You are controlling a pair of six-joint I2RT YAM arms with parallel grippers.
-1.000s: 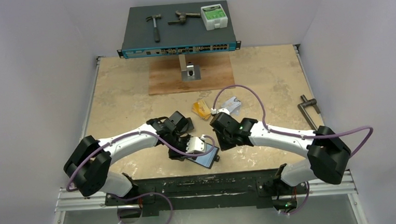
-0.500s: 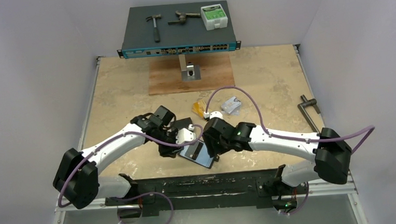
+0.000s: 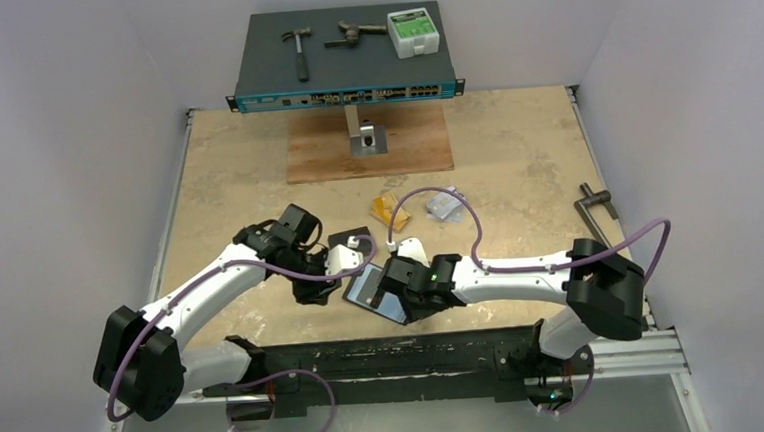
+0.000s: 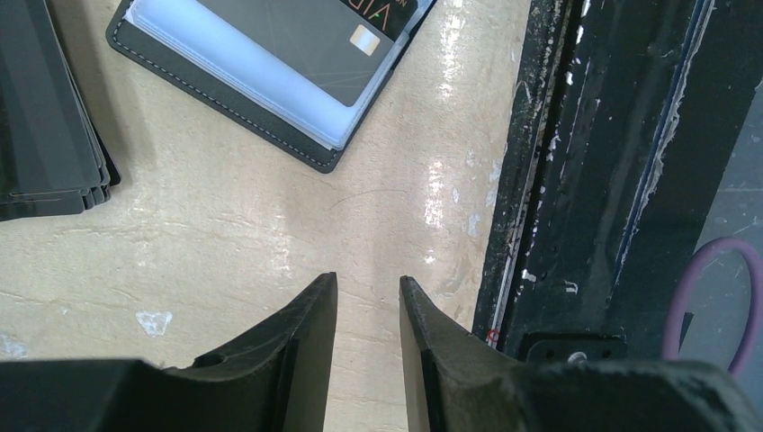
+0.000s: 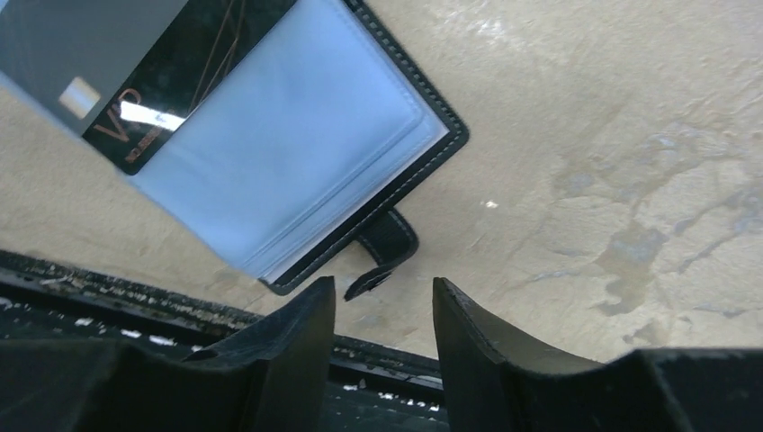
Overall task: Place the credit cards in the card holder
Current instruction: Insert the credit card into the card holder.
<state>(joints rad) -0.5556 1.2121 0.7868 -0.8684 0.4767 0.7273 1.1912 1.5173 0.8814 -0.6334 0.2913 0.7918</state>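
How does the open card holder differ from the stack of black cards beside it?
The card holder lies open, showing clear pockets and a card; the black cards are loose, in a stack. The holder has a snap tab; the stack shows none. Both are black and lie flat on the table.

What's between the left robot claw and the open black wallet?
Only bare table. In the left wrist view the left gripper, jaws open, hangs over it, and the card holder lies beyond with nothing between.
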